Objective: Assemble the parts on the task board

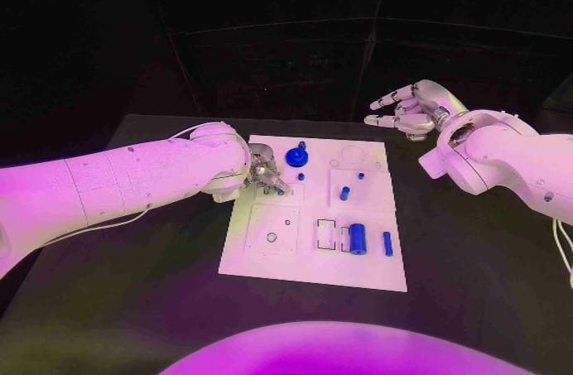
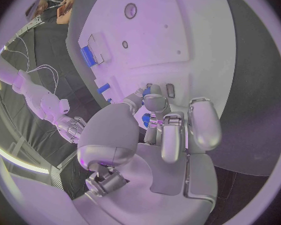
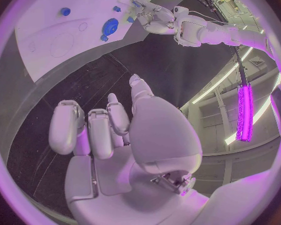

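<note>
The white task board [image 1: 313, 263] lies in the middle of the black table. My left hand [image 1: 262, 175] hovers over its far left part, and its fingers [image 2: 172, 135] pinch a small blue part [image 2: 146, 119]. On the board lie a round blue knob [image 1: 297, 156], a short peg [image 1: 344, 194], a thick blue cylinder [image 1: 357, 238] and a slim rod [image 1: 387, 243]. My right hand [image 1: 410, 110] hangs off the board past its far right corner, fingers apart and loosely bent, holding nothing. From the right wrist view, that hand [image 3: 109, 130] is raised above the table, with the knob [image 3: 109, 26] far ahead.
Two tiny blue pieces [image 1: 300, 176] [image 1: 361, 175] stand on the board's far half. Outlined recesses [image 1: 272, 226] mark its left side. Bare black table [image 1: 119, 309] surrounds the board. A white cable [image 1: 561, 242] trails by my right arm.
</note>
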Controlling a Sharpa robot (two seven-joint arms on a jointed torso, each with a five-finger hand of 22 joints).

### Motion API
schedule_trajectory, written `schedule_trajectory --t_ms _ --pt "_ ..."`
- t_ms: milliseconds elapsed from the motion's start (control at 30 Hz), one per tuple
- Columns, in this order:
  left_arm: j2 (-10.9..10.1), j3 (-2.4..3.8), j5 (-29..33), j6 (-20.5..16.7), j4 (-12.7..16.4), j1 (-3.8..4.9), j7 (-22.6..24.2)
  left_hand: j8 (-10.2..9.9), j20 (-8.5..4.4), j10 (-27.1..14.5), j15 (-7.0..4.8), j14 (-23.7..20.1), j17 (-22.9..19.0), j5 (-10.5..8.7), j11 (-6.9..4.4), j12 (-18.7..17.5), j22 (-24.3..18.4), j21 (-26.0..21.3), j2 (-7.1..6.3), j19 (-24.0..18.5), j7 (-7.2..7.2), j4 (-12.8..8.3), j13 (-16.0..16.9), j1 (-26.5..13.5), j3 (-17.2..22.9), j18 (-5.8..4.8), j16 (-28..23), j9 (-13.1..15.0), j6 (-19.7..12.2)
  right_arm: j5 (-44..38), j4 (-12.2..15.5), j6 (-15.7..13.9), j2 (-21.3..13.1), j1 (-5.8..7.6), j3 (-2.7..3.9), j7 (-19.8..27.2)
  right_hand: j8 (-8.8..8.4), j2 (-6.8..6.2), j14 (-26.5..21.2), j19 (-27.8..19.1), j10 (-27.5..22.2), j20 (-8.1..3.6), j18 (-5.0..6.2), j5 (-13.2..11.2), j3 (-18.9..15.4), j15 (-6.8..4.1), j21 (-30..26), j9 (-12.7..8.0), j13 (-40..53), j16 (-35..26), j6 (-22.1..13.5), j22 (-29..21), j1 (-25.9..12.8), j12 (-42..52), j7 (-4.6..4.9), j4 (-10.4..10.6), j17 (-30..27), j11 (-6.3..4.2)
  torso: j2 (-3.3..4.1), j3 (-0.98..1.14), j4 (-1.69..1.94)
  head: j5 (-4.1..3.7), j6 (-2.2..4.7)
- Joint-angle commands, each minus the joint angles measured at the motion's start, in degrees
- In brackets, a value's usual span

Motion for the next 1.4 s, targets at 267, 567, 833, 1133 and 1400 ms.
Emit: schedule_trajectory --t_ms 267,567,833,1133,1400 --pt "0.22 -0.06 0.1 2.33 -0.56 -0.02 -0.49 0.29 0.04 0.14 -0.05 5.95 15.09 0.35 -0.03 -0.03 0.02 0.22 1.09 0.29 -0.01 -4.8 -0.07 0.71 5.15 -1.1 0.18 0.08 0.46 0.07 0.02 0.24 0.07 0.12 0.03 0.22 0.37 0.24 2.69 -0.04 -0.09 -0.23 1.07 0.16 -0.33 -0.56 -0.2 -0.07 -0.09 -0.22 0.26 -0.05 -0.19 -0.1 -0.31 -0.16 0.02 -0.15 0.0 -0.03 -0.01 0.05 -0.06" --pt "0.74 -0.06 0.11 3.26 -0.9 -0.01 -0.57 0.29 0.04 0.15 -0.04 5.95 15.09 0.35 -0.03 -0.01 0.02 0.21 1.06 0.29 -0.01 -4.84 -0.05 0.65 5.28 -1.1 0.18 0.08 0.46 0.07 0.05 0.25 0.07 0.12 0.03 0.19 0.37 0.24 2.69 -0.04 -0.09 -0.23 1.07 0.16 -0.33 -0.56 -0.2 -0.07 -0.09 -0.22 0.26 -0.05 -0.19 -0.1 -0.31 -0.16 0.02 -0.15 0.0 -0.01 -0.01 0.04 -0.09" --pt "0.79 -0.06 0.11 4.0 -1.03 0.0 -0.65 0.28 0.05 0.17 -0.04 5.95 15.09 0.35 -0.03 0.02 0.01 0.2 1.04 0.29 -0.01 -4.88 -0.02 0.58 5.46 -1.1 0.18 0.08 0.45 0.07 -0.02 0.38 0.09 0.12 0.03 0.14 0.37 0.24 2.69 -0.04 -0.09 -0.23 1.07 0.16 -0.33 -0.56 -0.2 -0.07 -0.09 -0.22 0.26 -0.05 -0.19 -0.1 -0.31 -0.16 0.02 -0.15 0.01 -0.03 0.03 0.28 -0.2" --pt "0.73 -0.06 0.11 3.89 -0.89 0.0 -0.63 0.27 0.05 0.18 -0.04 5.95 15.09 0.36 -0.03 0.04 0.06 0.22 0.94 0.3 -0.01 -5.0 0.01 0.49 5.77 -1.1 0.18 0.09 0.43 0.07 -0.06 0.5 0.13 0.12 0.03 0.11 0.37 0.24 2.69 -0.04 -0.09 -0.23 1.07 0.16 -0.33 -0.56 -0.2 -0.07 -0.09 -0.22 0.26 -0.05 -0.19 -0.1 -0.31 -0.16 0.02 -0.15 0.01 -0.06 0.01 0.24 -0.21" --pt "0.59 -0.06 0.33 3.58 -0.61 0.0 -0.54 0.31 0.07 0.26 -0.03 5.95 15.09 0.38 -0.03 0.11 0.23 0.32 0.94 0.36 -0.01 -5.16 0.07 0.23 6.5 -1.13 0.18 0.12 0.52 0.07 -0.06 0.5 0.14 0.12 0.03 0.14 0.37 0.24 2.69 -0.04 -0.09 -0.23 1.07 0.16 -0.33 -0.56 -0.2 -0.07 -0.09 -0.22 0.26 -0.05 -0.19 -0.1 -0.31 -0.16 0.02 -0.15 -0.03 -0.05 -0.03 0.21 -0.19"
